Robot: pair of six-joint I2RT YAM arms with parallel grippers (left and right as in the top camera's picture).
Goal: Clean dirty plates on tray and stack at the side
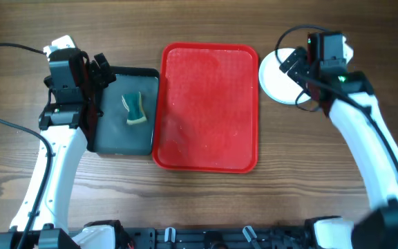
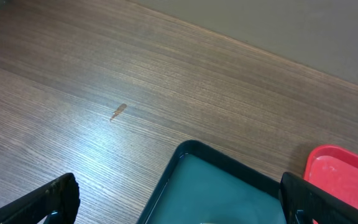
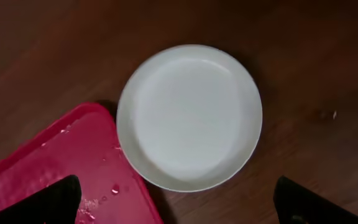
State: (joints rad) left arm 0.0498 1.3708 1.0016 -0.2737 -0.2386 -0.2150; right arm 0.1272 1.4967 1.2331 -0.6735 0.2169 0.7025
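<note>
The wooden table [image 1: 206, 200] bears red tray [image 1: 209, 104], black tray [image 1: 112, 135], white plate [image 1: 275, 79].

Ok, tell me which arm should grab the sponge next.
Left, probably. The sponge lies in the black tray just by the open left gripper. The right gripper, also open, hangs over the plate beyond the red tray, so it would have to cross it.

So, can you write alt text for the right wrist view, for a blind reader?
A white plate lies on the wooden table, close against a corner of the wet red tray. The open right gripper shows dark fingers at the bottom corners.
</note>
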